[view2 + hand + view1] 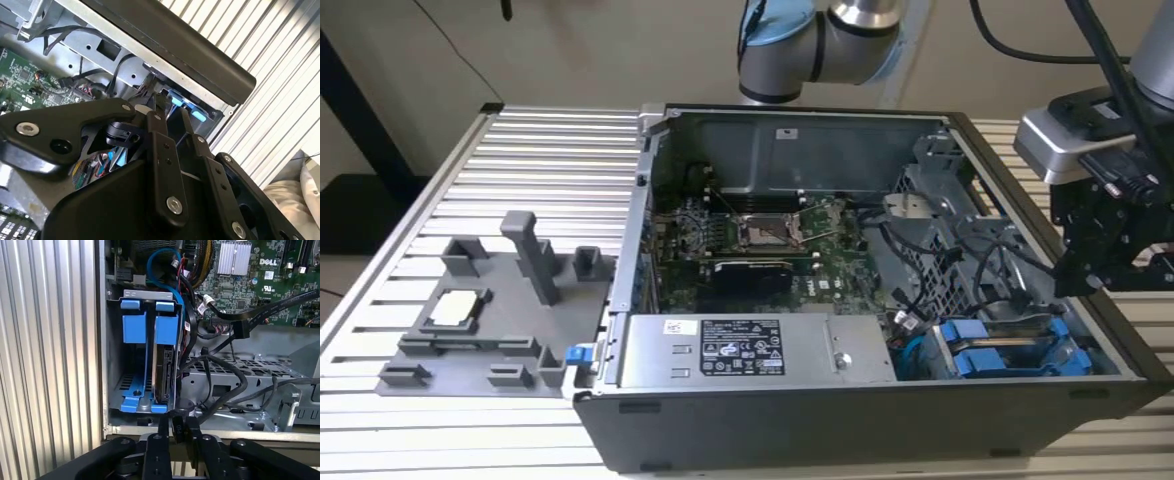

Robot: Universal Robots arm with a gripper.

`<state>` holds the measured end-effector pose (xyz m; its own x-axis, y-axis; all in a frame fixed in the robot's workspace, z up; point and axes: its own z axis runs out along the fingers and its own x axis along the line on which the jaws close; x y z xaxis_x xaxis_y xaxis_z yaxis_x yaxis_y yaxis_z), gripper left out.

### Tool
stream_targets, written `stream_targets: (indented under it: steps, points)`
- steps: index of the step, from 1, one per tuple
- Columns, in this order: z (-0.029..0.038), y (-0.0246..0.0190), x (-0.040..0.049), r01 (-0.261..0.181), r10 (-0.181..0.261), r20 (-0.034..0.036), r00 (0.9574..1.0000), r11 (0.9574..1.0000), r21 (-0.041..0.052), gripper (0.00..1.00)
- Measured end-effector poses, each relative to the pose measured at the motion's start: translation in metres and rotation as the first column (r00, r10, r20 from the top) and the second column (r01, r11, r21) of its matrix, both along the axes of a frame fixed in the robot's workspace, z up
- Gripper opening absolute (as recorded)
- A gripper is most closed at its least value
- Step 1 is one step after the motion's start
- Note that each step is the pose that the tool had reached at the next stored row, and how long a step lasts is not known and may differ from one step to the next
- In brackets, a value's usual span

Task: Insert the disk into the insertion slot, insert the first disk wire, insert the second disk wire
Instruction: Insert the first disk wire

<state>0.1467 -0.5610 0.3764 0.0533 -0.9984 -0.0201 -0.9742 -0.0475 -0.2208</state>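
Ribbed aluminium tabletop (547, 130) carries an open computer case (854, 440) in the exterior view, with a grey plastic fixture tray (454, 350) at nine o'clock of it. Inside the case, a silver labelled box (740, 350) lies at six o'clock, a green circuit board (761, 250) sits at the centre, and two blue-framed carriers (987, 350) stand at about four o'clock. The arm's black tool head (1114, 230) hangs at three o'clock, over the case's rim.

In the first wrist view the disk (161, 372), clipped in its blue frame, is seated edge-on in the slot (167, 294) of the grey metal cage (113, 355), just beside a second blue carrier (134, 327). The gripper (176, 424) is clenched on a small black wire plug (176, 429) near the cage's open end. Black cables (225, 385) loop beside it.
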Motion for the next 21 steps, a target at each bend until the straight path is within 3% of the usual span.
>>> stream_targets:
  steps: [2,12,14,16,17,19,21]
  points:
    - [0.0,0.0,0.0,0.0,0.0,0.0,1.0,1.0,-0.0001,0.19]
    - [0.0,0.0,0.0,0.0,0.0,0.0,1.0,1.0,-0.0001,0.19]
    - [0.0,0.0002,0.0001,0.0,0.0,-0.0026,1.0,1.0,-0.0054,0.19]
    - [-0.0002,0.0,0.0007,0.0,0.0,-0.0226,0.9997,0.9998,-0.0187,0.19]
    - [-0.0002,0.0,0.0012,-0.001,0.0,-0.0378,0.9993,0.9997,-0.0237,0.19]
    - [-0.0005,0.0,0.0032,-0.001,0.0,-0.0658,0.9978,0.9997,-0.0252,0.19]
    - [-0.0012,0.0,0.0058,-0.002,0.0,-0.0873,0.9962,0.9997,-0.0253,0.19]
